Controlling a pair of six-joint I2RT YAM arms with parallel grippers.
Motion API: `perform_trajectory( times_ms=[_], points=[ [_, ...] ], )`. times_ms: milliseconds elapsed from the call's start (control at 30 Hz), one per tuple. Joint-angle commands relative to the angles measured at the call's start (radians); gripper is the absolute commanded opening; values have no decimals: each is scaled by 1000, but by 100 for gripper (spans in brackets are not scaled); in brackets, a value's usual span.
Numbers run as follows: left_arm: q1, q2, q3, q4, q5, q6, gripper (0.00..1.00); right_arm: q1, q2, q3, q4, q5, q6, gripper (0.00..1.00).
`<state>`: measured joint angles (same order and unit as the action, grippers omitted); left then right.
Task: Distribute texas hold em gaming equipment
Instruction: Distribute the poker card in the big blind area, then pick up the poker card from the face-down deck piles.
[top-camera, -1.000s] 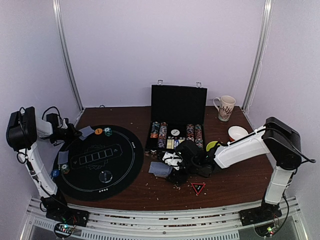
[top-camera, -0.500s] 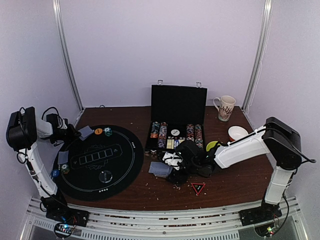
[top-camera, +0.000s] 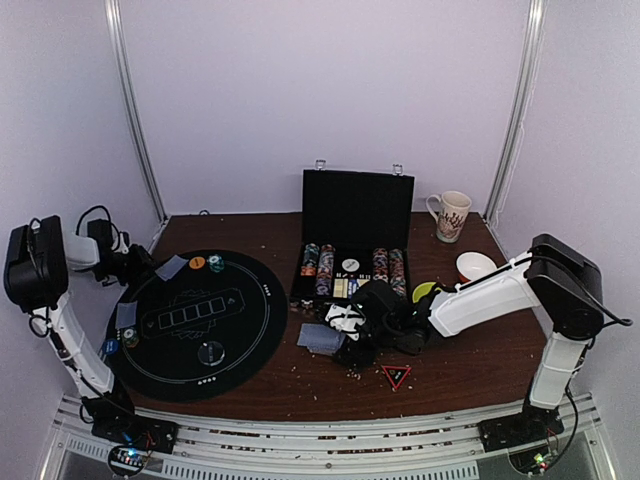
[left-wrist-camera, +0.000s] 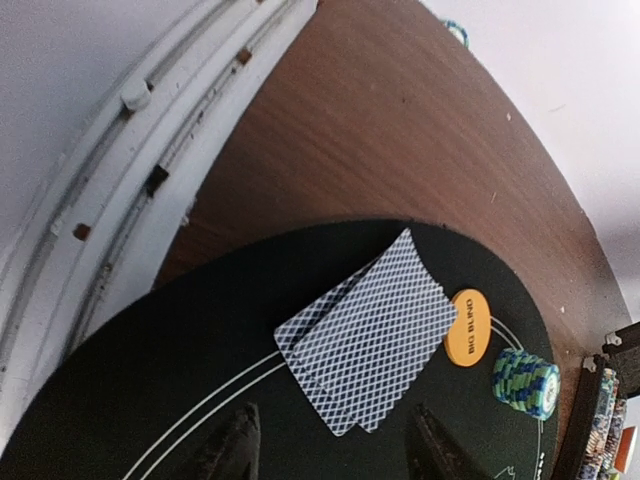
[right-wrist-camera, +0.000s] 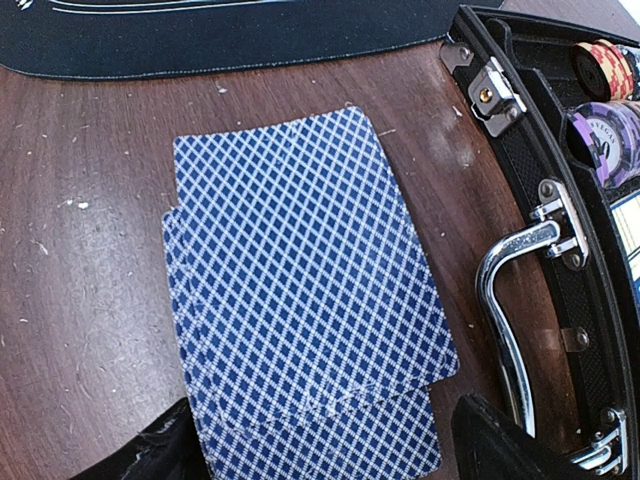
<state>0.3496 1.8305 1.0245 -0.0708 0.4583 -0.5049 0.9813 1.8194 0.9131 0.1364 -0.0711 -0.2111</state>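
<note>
Left pincer (left-wrist-camera: 335, 455) released over two overlapped cards (left-wrist-camera: 365, 335) on black mat (left-wrist-camera: 150, 400); right pincer (right-wrist-camera: 330, 460) released, straddling card stack (right-wrist-camera: 300, 280) on counter (right-wrist-camera: 80, 250).

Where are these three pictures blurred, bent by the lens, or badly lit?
Top view: even, faintly violet light, but the black mat and open case swallow detail. Left wrist view: the table edge bows from the wide lens; the cards on the mat are sharp, the left gripper's fingers dark and blurred. Right wrist view: the cards by the case are sharp; the handle glints.
</note>
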Motion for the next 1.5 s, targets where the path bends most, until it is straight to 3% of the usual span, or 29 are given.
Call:
perform_trajectory(
  times_ms=[0,133,300,400,667,767,1000,1133,1200,1367,1467],
  points=[
    [-29,-171,11,-8,-129,36,53,-3,-2,-24,-108,22,-20,87],
    [-202,-339,13,-78,-229,100,57,-3,0,-24,-105,27,-19,87],
    [-516,-491,-41,-94,-278,140,87,-3,2,-25,-103,23,-19,88],
    [-658,-515,-74,-76,-230,144,90,-3,3,-29,-98,20,-23,88],
    [-986,-289,-46,-168,55,40,83,-3,4,-30,-93,21,-26,88],
    [-1035,-181,-10,-207,136,20,85,-3,4,-30,-93,20,-25,88],
    [-1063,-40,9,-201,103,30,88,-3,-3,-39,-84,21,-20,88],
    [-1063,32,28,-110,114,-2,82,-3,3,-36,-83,16,-16,87],
    [-1063,64,36,-67,132,-24,69,-3,3,-34,-84,15,-15,87],
    [-1064,123,66,-42,140,-48,47,-4,-5,-41,-87,19,-17,87],
    [-1063,113,72,-39,152,-48,40,-3,-6,-45,-87,21,-15,87]
  ],
)
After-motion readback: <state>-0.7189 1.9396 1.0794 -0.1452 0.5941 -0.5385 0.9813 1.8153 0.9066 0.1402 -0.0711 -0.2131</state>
